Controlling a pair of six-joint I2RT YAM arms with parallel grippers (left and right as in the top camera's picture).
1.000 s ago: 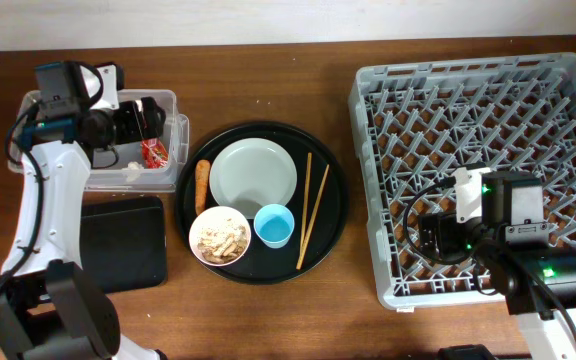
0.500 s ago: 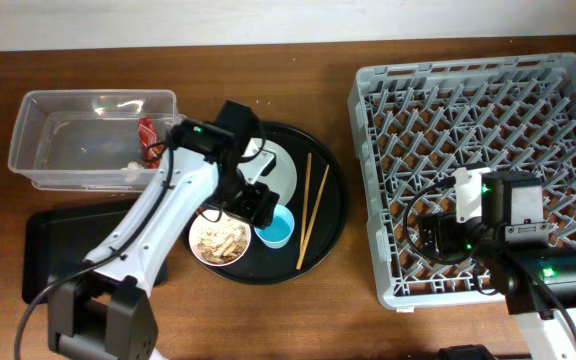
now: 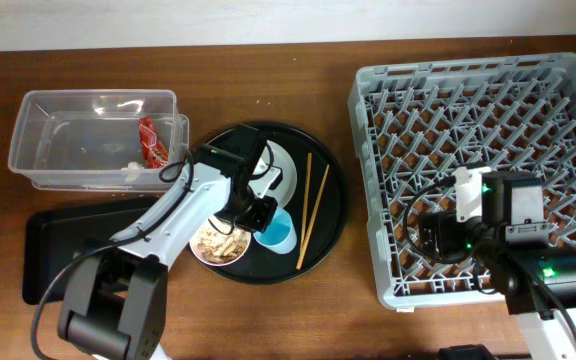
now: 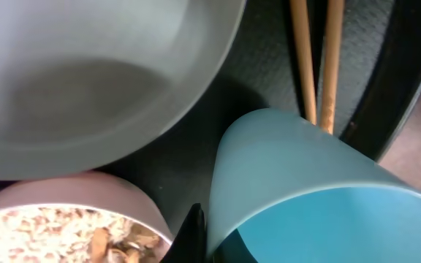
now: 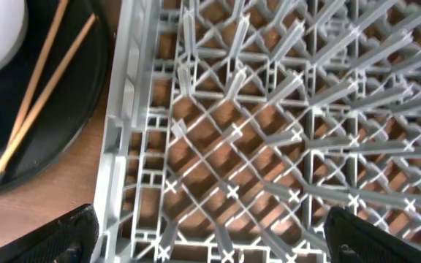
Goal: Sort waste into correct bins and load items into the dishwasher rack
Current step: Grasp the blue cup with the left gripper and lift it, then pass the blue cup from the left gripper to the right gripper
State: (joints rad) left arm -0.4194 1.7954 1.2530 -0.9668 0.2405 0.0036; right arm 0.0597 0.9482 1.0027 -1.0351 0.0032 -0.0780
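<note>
Left gripper point(image 3: 260, 214) sits low over the round black tray point(image 3: 334, 230), at the light-blue cup point(image 3: 279, 231) on its bowl side. One dark fingertip point(image 4: 194, 232) shows between cup and small white bowl point(image 3: 218, 241) — the gripper is shut, but we cannot tell any hold. Right gripper point(image 5: 210, 226), fingers spread wide and empty, hangs over the dishwasher rack point(image 3: 468, 100) right of the tray; plate point(image 3: 284, 176) and chopsticks point(image 3: 313, 205) lie on the tray — red wrapper point(image 3: 148, 140) in the clear tub point(image 3: 28, 150) to its left.

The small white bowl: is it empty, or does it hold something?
Not empty. The bowl holds beige crumbly scraps, which cover its bottom in both the overhead and left wrist views.
</note>
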